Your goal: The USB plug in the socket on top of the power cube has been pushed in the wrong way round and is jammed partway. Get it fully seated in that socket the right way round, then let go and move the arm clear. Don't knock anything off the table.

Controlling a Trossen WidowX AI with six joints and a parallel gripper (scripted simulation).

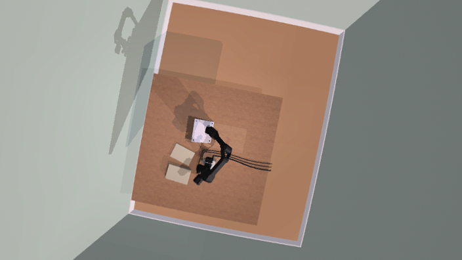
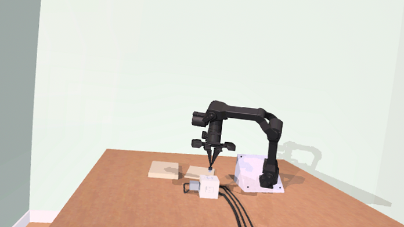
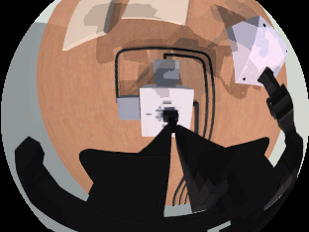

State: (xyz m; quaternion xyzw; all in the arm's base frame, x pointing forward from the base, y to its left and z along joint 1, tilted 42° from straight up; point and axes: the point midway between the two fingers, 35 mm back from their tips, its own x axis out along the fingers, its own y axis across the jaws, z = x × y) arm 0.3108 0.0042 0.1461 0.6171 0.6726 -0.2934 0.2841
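Black cables, three of them, smooth and round, run along the wood-grain table nearest the exterior camera and end at the power cube. Cube is white, matte, boxy, with a socket outline on its front face and a grey adapter with a looped cord on its side.

Gripper hangs straight down over the cube top, fingers pinched nearly shut on the USB plug, a small bluish-grey nub just above the cube's top face. Wrist view shows the plug dark at the fingertips, centred over the cube's top. Whether it's out of the socket or partly in, can't tell at this size.

Step, as I read it: plug in hand, reorient/reinsert phase. Next move needs the plug squared to the slot and a straight vertical push, no side load, or the cube slides.

Behind the cube: two flat tan pads, square, pale. Further right, the arm's angled white base plate. Plain pale-green wall behind.
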